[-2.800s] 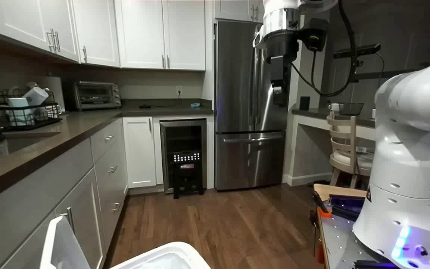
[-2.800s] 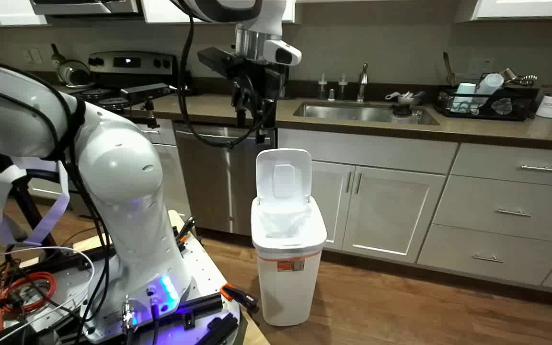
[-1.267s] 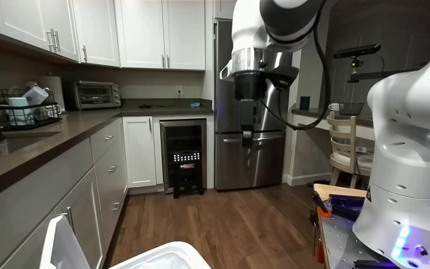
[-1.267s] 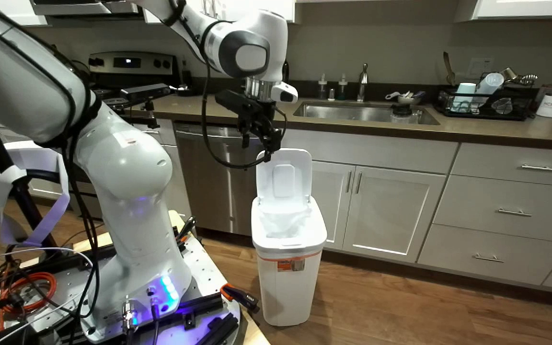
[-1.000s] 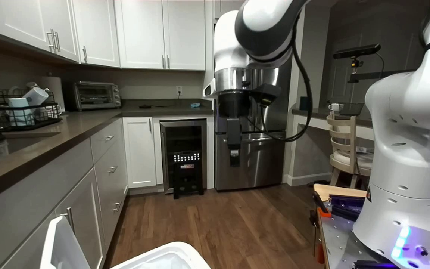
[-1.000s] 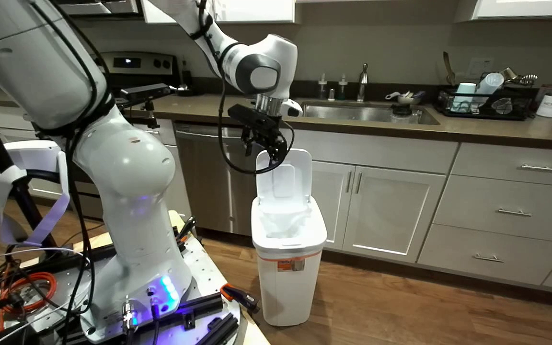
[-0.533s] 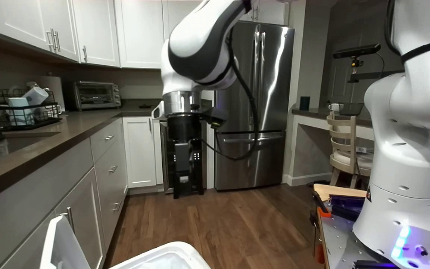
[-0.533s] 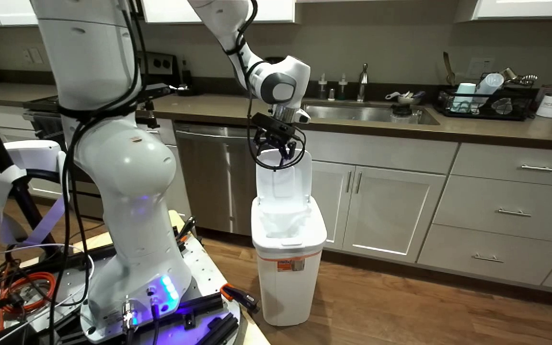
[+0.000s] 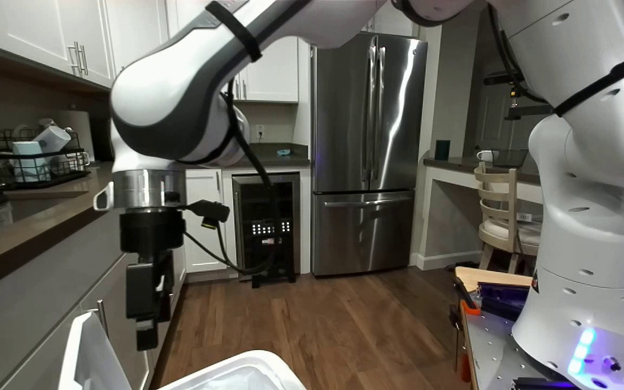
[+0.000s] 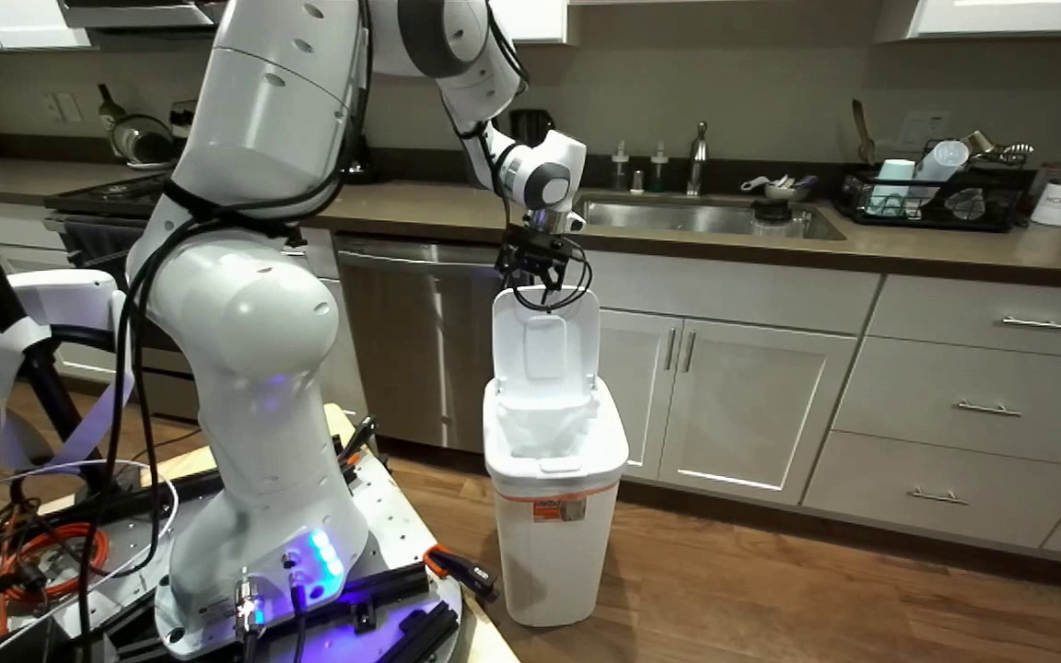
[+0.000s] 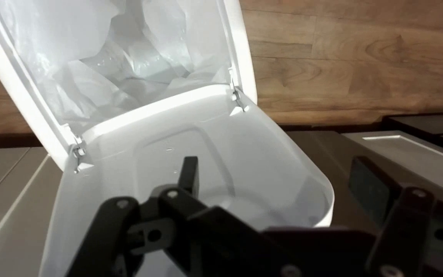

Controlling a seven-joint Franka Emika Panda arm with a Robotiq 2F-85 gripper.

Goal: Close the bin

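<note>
Held the gripper (image 11: 280, 182) near the raised lid (image 10: 545, 354) of the bin (image 10: 555, 557), with the fingers (image 11: 188, 175) spread wide apart. Saw the bin upright on the floor (image 10: 798, 589) by the cabinets (image 10: 752, 405), with a liner (image 11: 87, 80) inside. Could not tell about contact.

There is one bin (image 10: 551, 571), one end effector (image 11: 280, 181), one refrigerator (image 9: 342, 119) and two dispensers (image 10: 621, 169).

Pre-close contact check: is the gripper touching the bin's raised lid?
Apart: in an exterior view, cabinet front shows plainly between the gripper and the raised lid.
</note>
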